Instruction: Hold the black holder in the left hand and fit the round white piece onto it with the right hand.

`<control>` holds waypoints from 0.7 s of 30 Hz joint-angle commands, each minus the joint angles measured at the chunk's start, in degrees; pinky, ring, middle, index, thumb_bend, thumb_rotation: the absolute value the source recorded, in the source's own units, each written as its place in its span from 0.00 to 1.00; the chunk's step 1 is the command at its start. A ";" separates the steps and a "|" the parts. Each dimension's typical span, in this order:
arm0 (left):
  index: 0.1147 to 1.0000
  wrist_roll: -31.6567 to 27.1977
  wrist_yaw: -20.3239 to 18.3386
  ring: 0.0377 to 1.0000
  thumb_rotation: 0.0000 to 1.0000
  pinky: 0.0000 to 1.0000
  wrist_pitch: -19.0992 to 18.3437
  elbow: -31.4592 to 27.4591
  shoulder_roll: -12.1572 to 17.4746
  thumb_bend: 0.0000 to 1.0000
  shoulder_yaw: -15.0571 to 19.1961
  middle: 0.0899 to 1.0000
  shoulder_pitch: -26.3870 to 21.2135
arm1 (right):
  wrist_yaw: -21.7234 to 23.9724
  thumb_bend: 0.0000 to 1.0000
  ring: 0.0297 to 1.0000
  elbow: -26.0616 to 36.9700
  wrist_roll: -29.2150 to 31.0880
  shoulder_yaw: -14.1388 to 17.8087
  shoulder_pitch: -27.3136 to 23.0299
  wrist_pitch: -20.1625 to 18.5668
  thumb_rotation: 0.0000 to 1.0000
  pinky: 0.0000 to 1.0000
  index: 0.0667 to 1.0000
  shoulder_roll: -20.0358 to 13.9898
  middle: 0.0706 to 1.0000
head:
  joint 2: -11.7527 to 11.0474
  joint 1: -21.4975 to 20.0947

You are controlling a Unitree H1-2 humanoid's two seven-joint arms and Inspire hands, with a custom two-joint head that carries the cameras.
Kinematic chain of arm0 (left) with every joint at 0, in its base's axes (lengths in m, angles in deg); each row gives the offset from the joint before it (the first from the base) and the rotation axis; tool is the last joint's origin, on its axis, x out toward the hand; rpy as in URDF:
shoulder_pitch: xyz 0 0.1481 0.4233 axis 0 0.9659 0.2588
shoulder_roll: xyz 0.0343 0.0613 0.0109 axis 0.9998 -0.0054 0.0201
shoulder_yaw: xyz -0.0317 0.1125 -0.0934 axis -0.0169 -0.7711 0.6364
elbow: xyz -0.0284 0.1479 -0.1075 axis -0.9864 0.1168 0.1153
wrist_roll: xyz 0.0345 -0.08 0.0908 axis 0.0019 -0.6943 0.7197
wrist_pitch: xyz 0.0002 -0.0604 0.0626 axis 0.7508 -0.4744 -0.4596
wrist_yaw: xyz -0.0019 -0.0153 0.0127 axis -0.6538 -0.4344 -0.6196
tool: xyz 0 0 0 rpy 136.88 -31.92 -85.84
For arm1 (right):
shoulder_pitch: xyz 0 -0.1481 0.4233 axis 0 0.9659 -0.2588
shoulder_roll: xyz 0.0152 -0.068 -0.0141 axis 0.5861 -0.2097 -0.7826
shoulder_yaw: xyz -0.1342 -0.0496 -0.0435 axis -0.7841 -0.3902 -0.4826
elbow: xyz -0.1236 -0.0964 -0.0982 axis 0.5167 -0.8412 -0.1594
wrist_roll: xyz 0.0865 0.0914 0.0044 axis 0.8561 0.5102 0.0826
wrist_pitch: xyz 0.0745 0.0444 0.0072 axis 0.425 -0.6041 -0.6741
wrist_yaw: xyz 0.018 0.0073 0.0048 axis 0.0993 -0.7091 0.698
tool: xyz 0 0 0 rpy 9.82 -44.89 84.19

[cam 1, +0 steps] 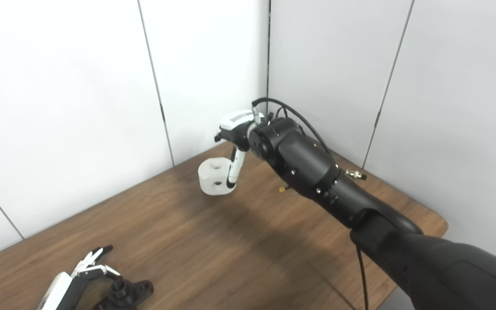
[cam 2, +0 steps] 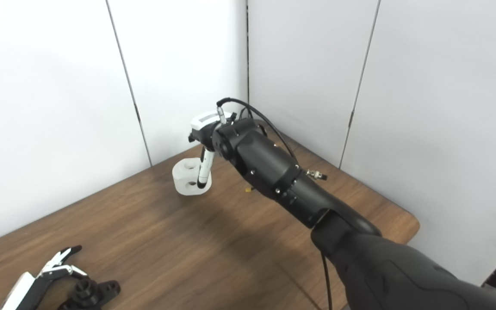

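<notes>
Two hands | right hand (cam 1: 236,142) pinching white piece (cam 1: 213,175) | left hand (cam 1: 85,275), frame-cut, open beside black holder (cam 1: 128,292)

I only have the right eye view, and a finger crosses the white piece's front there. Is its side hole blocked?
Observer: No. The left eye view shows the piece's side hole whole, just left of the right hand's fingertip.
Operator: Where does that finger lie, then?
Observer: From the left eye it runs down the piece's right edge, not across its front.
</notes>
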 commanded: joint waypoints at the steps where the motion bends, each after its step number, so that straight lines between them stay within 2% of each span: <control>1: 0.42 2.50 -1.33 1.00 0.05 1.00 -1.99 5.32 2.86 0.52 -1.01 0.95 7.13 | -3.21 1.00 1.00 -1.31 0.21 0.16 -3.98 -0.30 0.37 0.97 0.90 -0.35 1.00 | 0.01 0.08; 11: 0.42 3.04 -1.27 1.00 0.05 1.00 -3.01 3.81 2.84 0.52 -1.07 0.95 7.91 | -9.95 0.99 1.00 -11.01 2.29 -2.87 -7.43 1.01 0.38 0.98 0.91 1.43 1.00 | 0.74 1.35; 15: 0.42 3.13 -1.63 1.00 0.05 1.00 -3.24 3.43 2.73 0.52 -1.12 0.95 8.28 | -13.10 0.97 1.00 -13.51 3.67 -3.60 -7.86 1.27 0.38 0.95 0.93 1.97 1.00 | 0.49 1.83; 21: 0.42 3.24 -1.57 1.00 0.05 1.00 -3.55 2.84 2.55 0.52 -1.03 0.95 8.78 | -16.25 0.96 1.00 -15.80 4.98 -4.79 -8.22 0.57 0.38 0.95 0.92 2.56 1.00 | 1.08 2.78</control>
